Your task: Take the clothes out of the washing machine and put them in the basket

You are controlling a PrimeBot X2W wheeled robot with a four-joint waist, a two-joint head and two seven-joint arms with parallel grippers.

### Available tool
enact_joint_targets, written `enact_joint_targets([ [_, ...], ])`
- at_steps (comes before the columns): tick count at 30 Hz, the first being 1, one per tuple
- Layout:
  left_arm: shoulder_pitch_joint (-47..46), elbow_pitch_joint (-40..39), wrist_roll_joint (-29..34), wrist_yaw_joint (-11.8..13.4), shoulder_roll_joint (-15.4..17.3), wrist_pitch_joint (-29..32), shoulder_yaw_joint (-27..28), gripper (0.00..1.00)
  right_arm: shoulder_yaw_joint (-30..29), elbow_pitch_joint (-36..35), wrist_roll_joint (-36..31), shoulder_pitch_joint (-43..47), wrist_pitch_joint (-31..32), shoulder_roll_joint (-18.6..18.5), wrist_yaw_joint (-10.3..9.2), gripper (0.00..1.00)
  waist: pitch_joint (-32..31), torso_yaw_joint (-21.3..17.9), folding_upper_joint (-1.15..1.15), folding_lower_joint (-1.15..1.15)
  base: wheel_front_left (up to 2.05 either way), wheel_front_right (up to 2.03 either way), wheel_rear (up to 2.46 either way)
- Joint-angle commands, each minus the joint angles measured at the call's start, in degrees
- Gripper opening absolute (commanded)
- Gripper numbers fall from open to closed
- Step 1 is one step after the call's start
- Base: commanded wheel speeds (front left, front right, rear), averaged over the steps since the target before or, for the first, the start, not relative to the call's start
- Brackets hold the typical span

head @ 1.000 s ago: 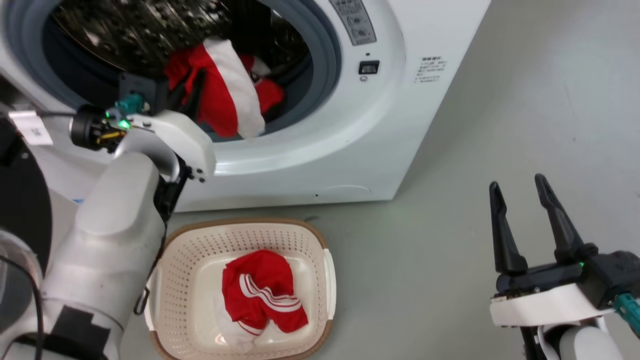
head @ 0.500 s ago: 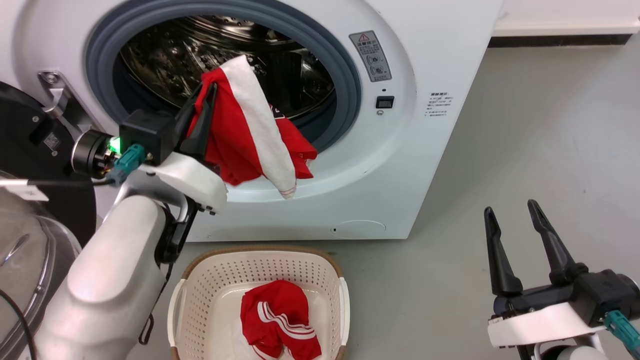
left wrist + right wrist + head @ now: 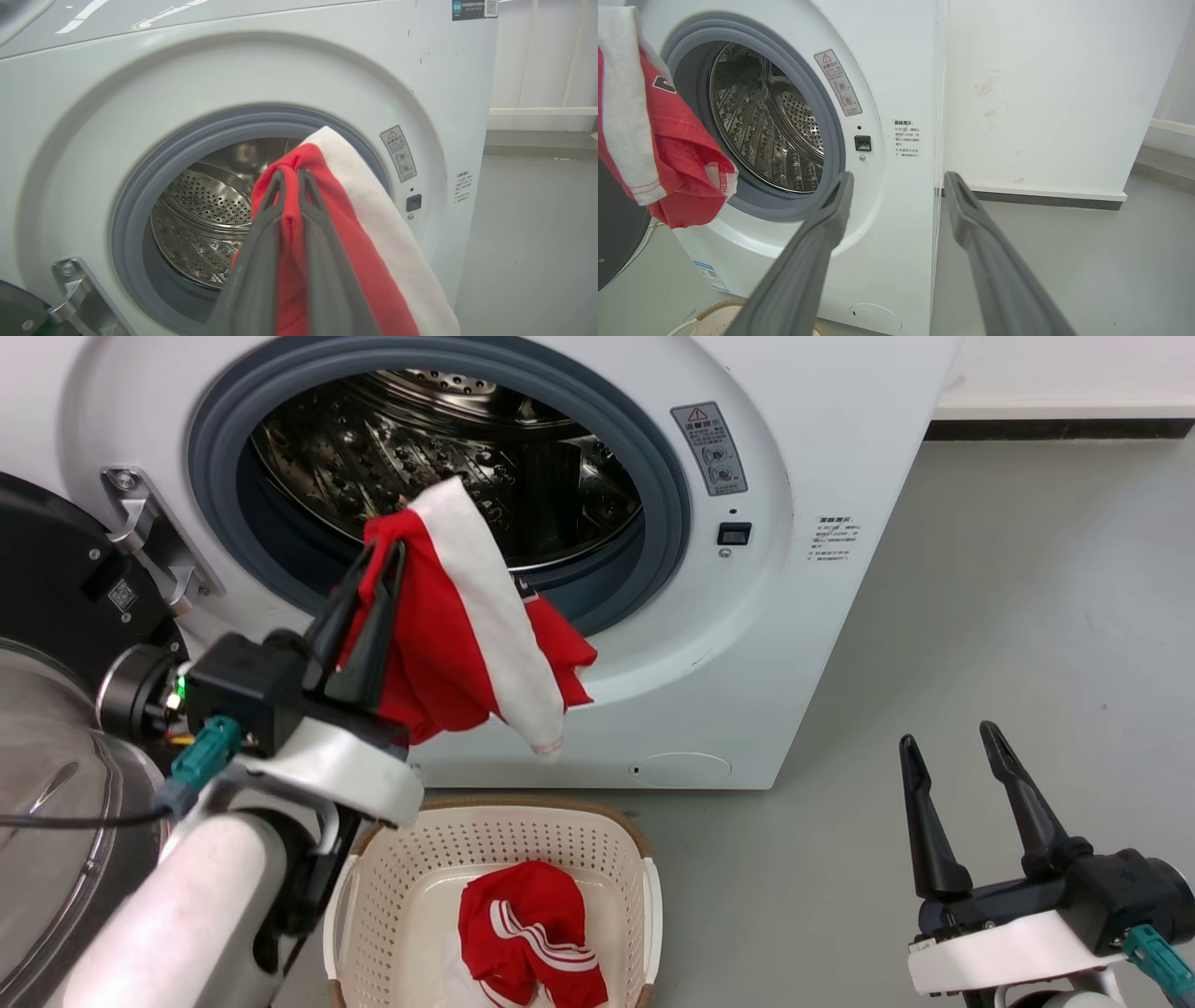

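Garment (image 3: 439, 653) now seemingly outside drum (image 3: 448, 439)

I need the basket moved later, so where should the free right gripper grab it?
Probably its pale side handle nearest the right gripper, approached from above: it is a thin exposed edge, clear of the striped garment inside the basket.

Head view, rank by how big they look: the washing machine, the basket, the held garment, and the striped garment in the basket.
1. washing machine, largest.
2 and 3. basket and held garment: alike; garment hangs nearer the camera, basket cut off by the edge, so unranked.
4. striped garment, smallest.
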Motion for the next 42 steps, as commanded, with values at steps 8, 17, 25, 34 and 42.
enact_joint_targets([
  [8,5.6,-2.5,-0.7,0.7,1.3,1.6,-1.2,0.0,0.0,-0.5,-0.2,-1.3,-0.1,0.1,-0.04,1.0,2.2,0.2,0.0,0.01,0.0,0.0,0.0],
  [17,8.5,5.5,-2.8,-2.6,-0.6,0.4,-4.9,0.0,0.0,-1.4,-0.8,-4.6,-0.1,0.1,-0.04,1.0,8.6,-0.8,0.0,0.01,0.0,0.0,0.0],
  [25,5.4,20.7,-4.2,-7.3,-4.6,-1.9,-7.8,0.0,-0.4,-2.6,-1.2,-8.8,-0.1,0.1,-0.04,1.0,17.4,-2.6,0.0,0.01,0.0,0.0,0.0],
  [34,-3.8,41.6,-4.1,-11.9,-9.0,-4.4,-8.9,0.0,-1.2,-4.1,-0.3,-14.6,-0.1,0.1,-0.04,1.0,28.3,-4.9,0.0,0.01,0.0,0.0,0.0],
  [42,-13.6,60.9,-3.0,-14.5,-12.9,-3.9,-10.6,0.0,-2.2,-4.7,0.9,-18.6,-0.1,0.1,-0.04,1.0,35.9,-6.4,0.0,0.01,0.0,0.0,0.0],
])
